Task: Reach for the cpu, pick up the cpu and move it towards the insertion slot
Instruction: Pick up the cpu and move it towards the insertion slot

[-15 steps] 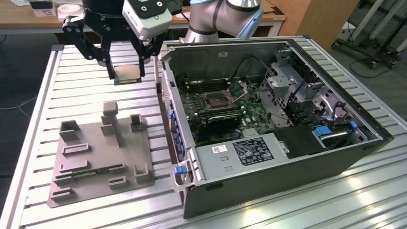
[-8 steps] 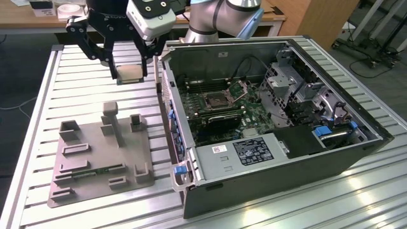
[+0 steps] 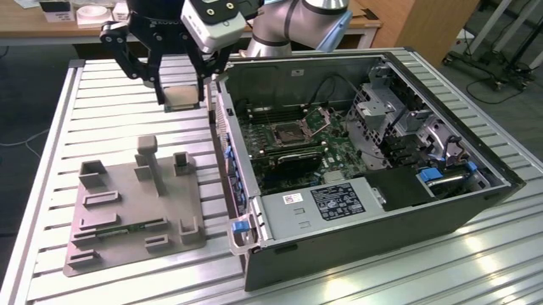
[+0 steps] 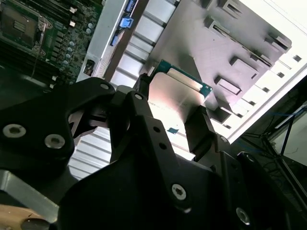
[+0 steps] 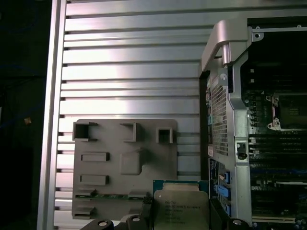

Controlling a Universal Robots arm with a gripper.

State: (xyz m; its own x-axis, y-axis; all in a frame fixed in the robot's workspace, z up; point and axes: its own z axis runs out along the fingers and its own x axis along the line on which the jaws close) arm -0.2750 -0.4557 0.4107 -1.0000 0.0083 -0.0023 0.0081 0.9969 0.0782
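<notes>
My gripper [image 3: 182, 98] hangs above the slatted table, just off the open computer case on the exterior view's left, shut on the cpu [image 3: 183, 95]. In both wrist views the cpu [image 4: 175, 96] [image 5: 181, 208] shows as a flat silver-topped square with a green rim, clamped between two black fingers [image 4: 201, 125] [image 5: 147, 212]. The insertion slot [image 3: 288, 132] lies on the motherboard inside the case, a dark square in a silvery frame with its bracket [image 3: 323, 117] hinged up. The insertion slot also appears in both wrist views [image 5: 290, 110] [image 4: 19, 26], apart from the cpu.
A grey plastic tray [image 3: 127, 190] [image 5: 110, 139] with raised recesses lies on the table, under and nearer than the gripper. A thin green memory strip [image 3: 127, 229] sits in it. The case wall [image 3: 222, 127] stands between gripper and motherboard. A drive cage [image 3: 390, 108] fills the case's far side.
</notes>
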